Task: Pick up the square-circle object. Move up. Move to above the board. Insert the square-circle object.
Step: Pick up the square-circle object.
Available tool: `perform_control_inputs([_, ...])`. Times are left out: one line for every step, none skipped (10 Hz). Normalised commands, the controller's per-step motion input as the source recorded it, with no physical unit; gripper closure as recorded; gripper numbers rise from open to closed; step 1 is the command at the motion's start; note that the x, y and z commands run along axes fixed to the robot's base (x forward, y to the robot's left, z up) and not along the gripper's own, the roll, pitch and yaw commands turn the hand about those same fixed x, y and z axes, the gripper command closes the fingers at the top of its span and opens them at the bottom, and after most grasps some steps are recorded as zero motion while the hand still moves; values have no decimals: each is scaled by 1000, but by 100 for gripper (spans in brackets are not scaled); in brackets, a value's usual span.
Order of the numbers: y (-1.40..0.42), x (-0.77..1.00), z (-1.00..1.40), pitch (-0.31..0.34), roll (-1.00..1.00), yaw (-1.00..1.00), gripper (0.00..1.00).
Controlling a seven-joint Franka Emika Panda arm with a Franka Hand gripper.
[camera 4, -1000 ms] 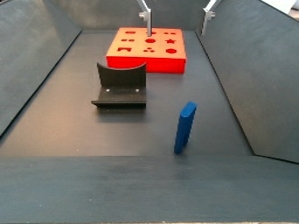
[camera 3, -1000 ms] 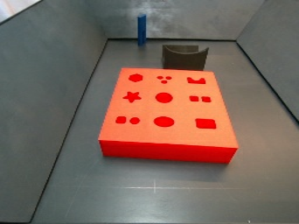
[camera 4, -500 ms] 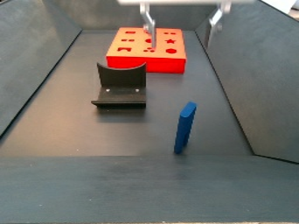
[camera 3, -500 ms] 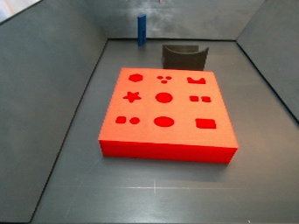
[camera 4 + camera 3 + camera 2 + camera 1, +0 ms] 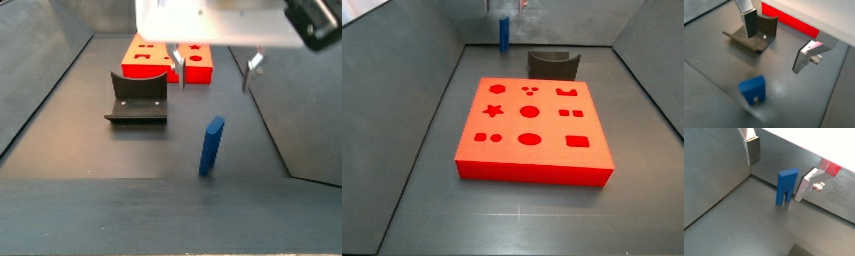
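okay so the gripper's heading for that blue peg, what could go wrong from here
Two risks, as far as these views show. The square-circle object stands upright and free on the floor, so a finger coming down off-centre could likely tip it. The open gripper hangs above it, with the fixture close by; a sideways approach might brush it. The board lies farther off, so carrying the peg over means clearing the fixture.

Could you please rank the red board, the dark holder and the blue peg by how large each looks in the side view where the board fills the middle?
1. Board
2. Holder
3. Peg, farthest away, so possibly understated

The gripper hangs above the peg.
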Motion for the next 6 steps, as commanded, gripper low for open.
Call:
perform_control_inputs([603,-89,-363,0,-119,-249,0])
perform_control_inputs([620,-74,-340,0,-147,-211,0])
perform_control_inputs([557,0,-314,-26,-203,-240,0])
perform_control_inputs([334,11,-294,-90,-309,-380,0])
perform_control_inputs([226,83,-251,-170,-390,-420,0])
perform_control_inputs([223,97,-223,-187,-401,-403,0])
